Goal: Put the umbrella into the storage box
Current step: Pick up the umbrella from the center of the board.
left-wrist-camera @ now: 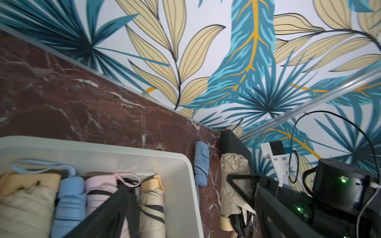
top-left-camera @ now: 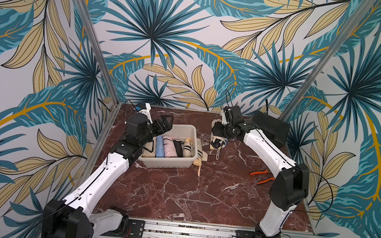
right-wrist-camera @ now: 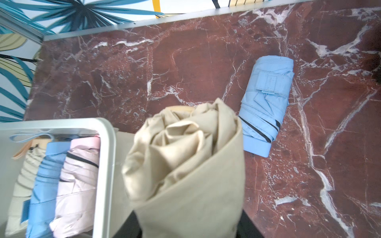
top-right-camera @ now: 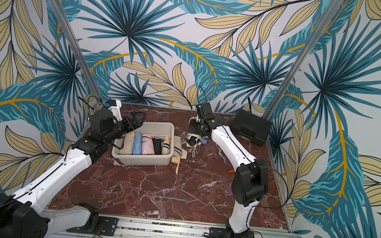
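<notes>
Loosely rolled beige fabric umbrella (right-wrist-camera: 185,164), clamped in right hand (top-left-camera: 218,137), left hand (top-left-camera: 165,123) apart.

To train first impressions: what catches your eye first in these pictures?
The storage box, packed with a row of folded umbrellas, sits by the left arm. Beside it the right gripper holds a beige umbrella in its jaws, and a light-blue umbrella lies on the red marble table.

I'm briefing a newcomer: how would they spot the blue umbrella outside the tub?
Start at the off-white storage box on the marble table. To its right, the right arm's fingers hold a beige umbrella; the light-blue umbrella lies beside that. Unlike the box's blue one, it rests on bare marble.
</notes>
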You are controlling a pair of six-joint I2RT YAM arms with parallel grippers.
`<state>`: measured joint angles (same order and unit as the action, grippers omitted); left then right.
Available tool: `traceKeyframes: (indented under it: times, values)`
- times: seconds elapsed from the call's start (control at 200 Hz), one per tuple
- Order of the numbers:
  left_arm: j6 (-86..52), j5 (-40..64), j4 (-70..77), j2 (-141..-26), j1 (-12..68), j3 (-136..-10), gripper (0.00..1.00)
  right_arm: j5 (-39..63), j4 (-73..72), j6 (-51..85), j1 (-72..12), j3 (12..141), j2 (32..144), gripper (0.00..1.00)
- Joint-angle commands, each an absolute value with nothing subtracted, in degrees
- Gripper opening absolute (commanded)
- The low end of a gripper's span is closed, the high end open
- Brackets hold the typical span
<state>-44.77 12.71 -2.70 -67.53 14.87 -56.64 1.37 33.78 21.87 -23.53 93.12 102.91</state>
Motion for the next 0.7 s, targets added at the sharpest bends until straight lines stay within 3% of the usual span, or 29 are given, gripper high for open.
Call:
traceKeyframes:
  times: [0.0,0.361,0.696]
  values:
    - [-46.6,26.9,4.1,-67.2,14.6,-56.7,1.0,6.3,27.5,22.9,-24.6,89.7,97.3,0.37]
    - [-42.1,40.4,3.2,-64.2,16.0,-53.6,1.0,14.0,16.3,24.0,-31.4,86.8,88.9,0.36]
    - [-41.2,38.4,7.3,-61.3,16.7,-49.3,1.0,10.5,6.1,36.4,-37.8,88.9,90.3,0.34]
